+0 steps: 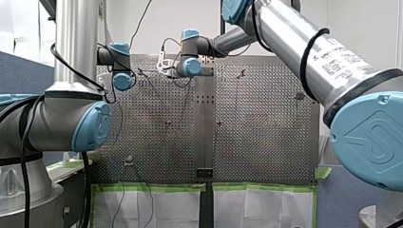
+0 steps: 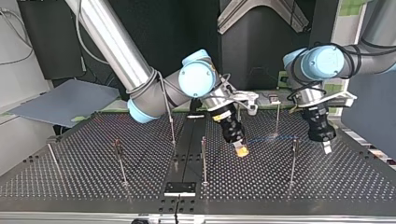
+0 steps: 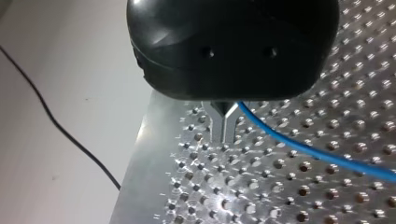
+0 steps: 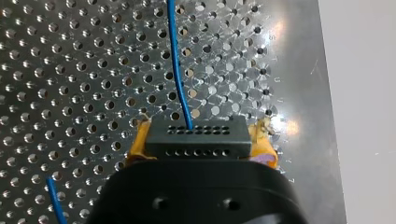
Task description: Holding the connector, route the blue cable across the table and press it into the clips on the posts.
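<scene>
Your right gripper's (image 2: 241, 149) jaws clamp the connector (image 4: 196, 140) above the worktop (image 3: 261, 200), and your left gripper's (image 3: 223, 127) narrow jaws close round the blue cable (image 3: 303, 149) strung between them. Feed it taut and low toward the nearest post (image 2: 293, 163); the top view shows posts, the wrist views show the grips

White sheeting (image 1: 166, 206) edged with green tape (image 1: 152, 186) runs along the front view's bottom. There's a grey panel (image 2: 70, 100) off at the top view's left. A thin black wire (image 3: 74, 142) snakes by in the left wrist view.
</scene>
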Tool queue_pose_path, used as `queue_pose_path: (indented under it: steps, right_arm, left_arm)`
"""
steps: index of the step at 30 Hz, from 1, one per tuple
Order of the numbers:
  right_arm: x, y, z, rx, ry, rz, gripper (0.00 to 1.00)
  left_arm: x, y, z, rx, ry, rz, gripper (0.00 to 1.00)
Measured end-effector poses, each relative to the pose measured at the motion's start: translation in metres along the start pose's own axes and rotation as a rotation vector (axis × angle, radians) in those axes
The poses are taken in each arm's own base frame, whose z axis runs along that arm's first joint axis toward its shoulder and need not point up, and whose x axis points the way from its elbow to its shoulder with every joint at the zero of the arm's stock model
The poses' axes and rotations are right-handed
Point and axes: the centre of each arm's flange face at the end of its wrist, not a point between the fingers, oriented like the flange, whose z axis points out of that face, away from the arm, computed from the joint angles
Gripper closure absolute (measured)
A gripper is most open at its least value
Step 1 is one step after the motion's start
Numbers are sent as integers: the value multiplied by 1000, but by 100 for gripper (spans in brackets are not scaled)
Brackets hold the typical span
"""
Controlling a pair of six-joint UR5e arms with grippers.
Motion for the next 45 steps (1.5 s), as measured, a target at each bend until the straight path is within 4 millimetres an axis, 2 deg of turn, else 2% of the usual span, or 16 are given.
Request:
queue_pose_path:
  steps: [11,18,23,24,25,26,27,28,29,30,31,32,34,35,40,45]
  right_arm:
    - [8,11,4,-14,16,-1,100]
    - [10,15,5,-20,21,-2,100]
    - [11,15,5,-21,22,-2,100]
    - [11,15,5,-21,22,-2,100]
    - [10,15,5,-21,22,-2,100]
    - [11,15,5,-21,22,-2,100]
    - [10,15,5,-21,22,-2,100]
    - [10,15,5,-21,22,-1,100]
    - [10,15,5,-21,22,-2,100]
    - [10,15,5,-21,21,-2,100]
    - [10,15,5,-21,21,-2,100]
    - [10,15,5,-21,21,-2,100]
    - [10,15,5,-21,20,-2,100]
    - [10,15,5,-23,20,-2,100]
    - [7,17,6,-34,17,-2,100]
    - [-8,22,8,-49,-2,-3,100]
  left_arm:
    - [15,-2,38,43,-20,-31,100]
    - [39,8,46,39,10,-33,100]
    - [45,11,46,44,26,-43,100]
    - [45,11,45,45,29,-48,88]
    - [45,11,45,45,33,-53,88]
    - [46,11,44,43,41,-61,76]
    - [47,11,43,41,47,-68,58]
    - [47,11,43,39,55,-74,58]
    - [48,11,41,36,64,-83,44]
    - [49,12,41,34,70,-89,23]
    - [49,12,40,31,77,-95,23]
    - [50,13,39,27,85,-102,4]
    - [50,14,38,20,95,-108,4]
    - [50,14,38,15,101,-109,0]
    - [47,17,33,-14,122,-99,0]
    - [40,14,28,-30,140,-92,0]
